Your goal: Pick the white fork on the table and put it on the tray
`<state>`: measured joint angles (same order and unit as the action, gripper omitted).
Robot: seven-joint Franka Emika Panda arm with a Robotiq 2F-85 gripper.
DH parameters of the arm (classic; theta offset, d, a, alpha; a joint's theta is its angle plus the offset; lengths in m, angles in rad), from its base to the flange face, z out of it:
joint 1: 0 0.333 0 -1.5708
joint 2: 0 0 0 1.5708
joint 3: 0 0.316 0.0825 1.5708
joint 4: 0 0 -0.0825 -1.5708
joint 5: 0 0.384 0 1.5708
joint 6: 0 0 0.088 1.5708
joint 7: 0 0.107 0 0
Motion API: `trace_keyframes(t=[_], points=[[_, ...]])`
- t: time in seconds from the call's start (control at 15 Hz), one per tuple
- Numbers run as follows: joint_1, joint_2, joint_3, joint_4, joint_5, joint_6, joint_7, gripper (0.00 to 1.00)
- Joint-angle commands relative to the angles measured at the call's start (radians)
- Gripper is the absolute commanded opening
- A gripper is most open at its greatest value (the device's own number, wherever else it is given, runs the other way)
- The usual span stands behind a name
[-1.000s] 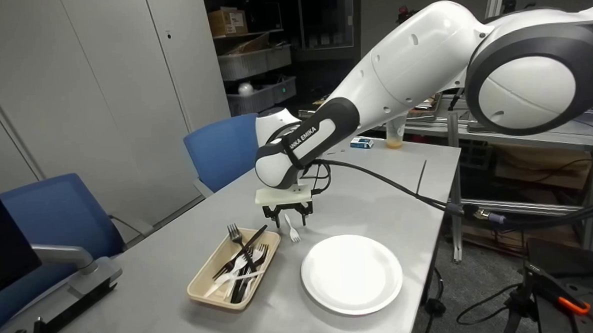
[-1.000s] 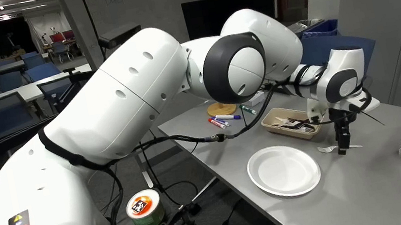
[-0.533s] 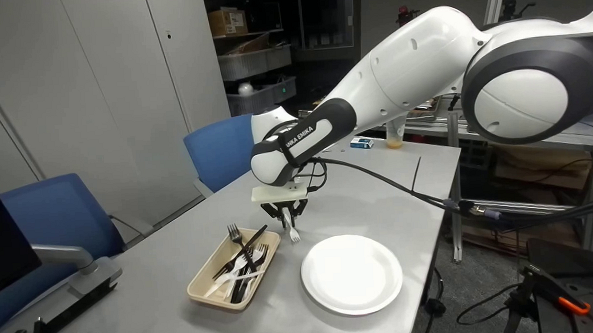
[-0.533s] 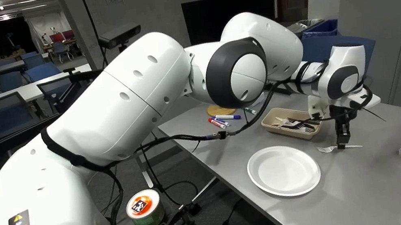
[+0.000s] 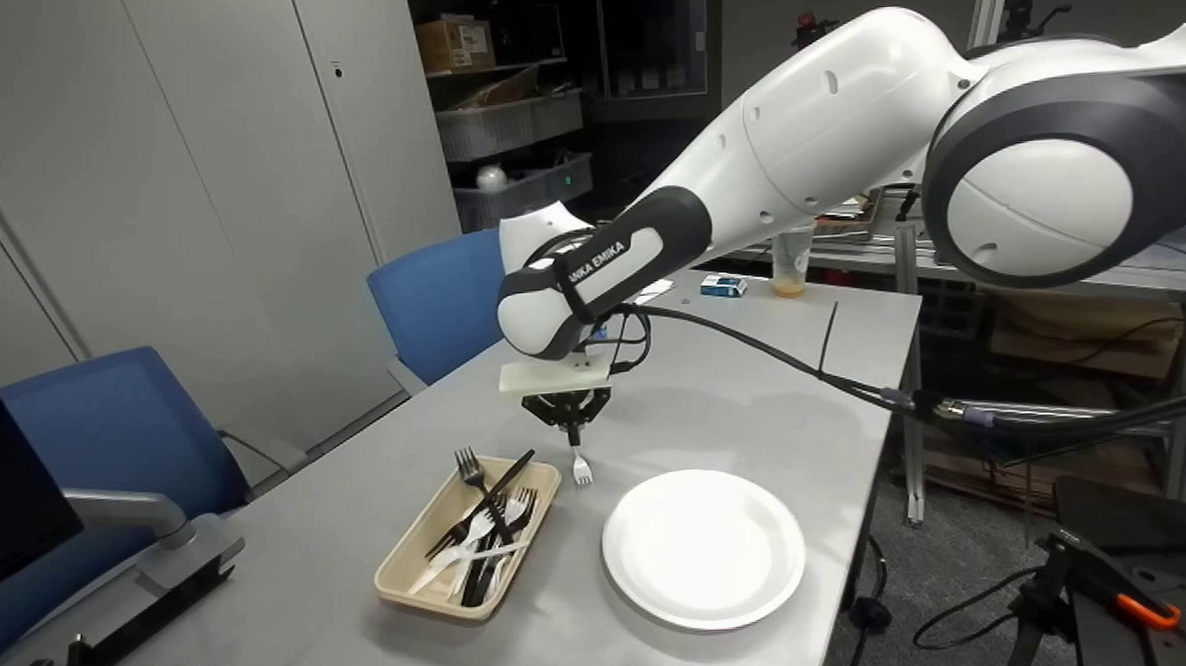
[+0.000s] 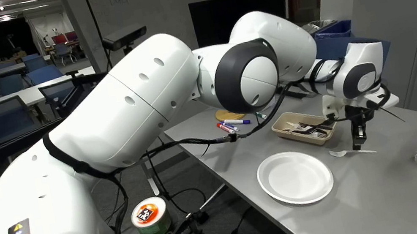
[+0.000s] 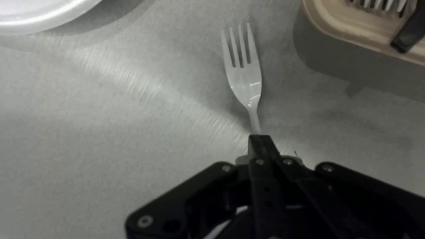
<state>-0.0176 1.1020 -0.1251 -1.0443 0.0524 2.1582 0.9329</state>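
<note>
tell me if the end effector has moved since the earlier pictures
Yes. Compared with a second ago, the end effector sits slightly higher in both exterior views, so it seems to have risen, judged against the unmoved white plate.

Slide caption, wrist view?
Closed Robotiq gripper at the handle of a white plastic fork; tan tray upper right, white plate upper left.

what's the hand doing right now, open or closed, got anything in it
Hand: closed, right at the white fork; whether it grips the fork cannot be told.
</note>
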Motion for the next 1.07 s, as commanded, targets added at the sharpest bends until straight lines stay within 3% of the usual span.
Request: trace_keyframes(t=[0.0,0.13,0.67,0.73,0.93,1.0], points=[[-0.007,0.027,-0.001,0.053,0.019,-0.047,0.011,0.26],[-0.009,0.034,0.003,0.06,0.021,-0.058,0.009,0.32],[-0.007,0.073,0.007,0.107,0.022,-0.083,0.015,0.93],[-0.008,0.08,0.008,0.115,0.022,-0.085,0.015,0.87],[-0.008,0.1,0.008,0.131,0.022,-0.085,0.017,0.87],[-0.008,0.106,0.008,0.136,0.022,-0.085,0.017,0.82]])
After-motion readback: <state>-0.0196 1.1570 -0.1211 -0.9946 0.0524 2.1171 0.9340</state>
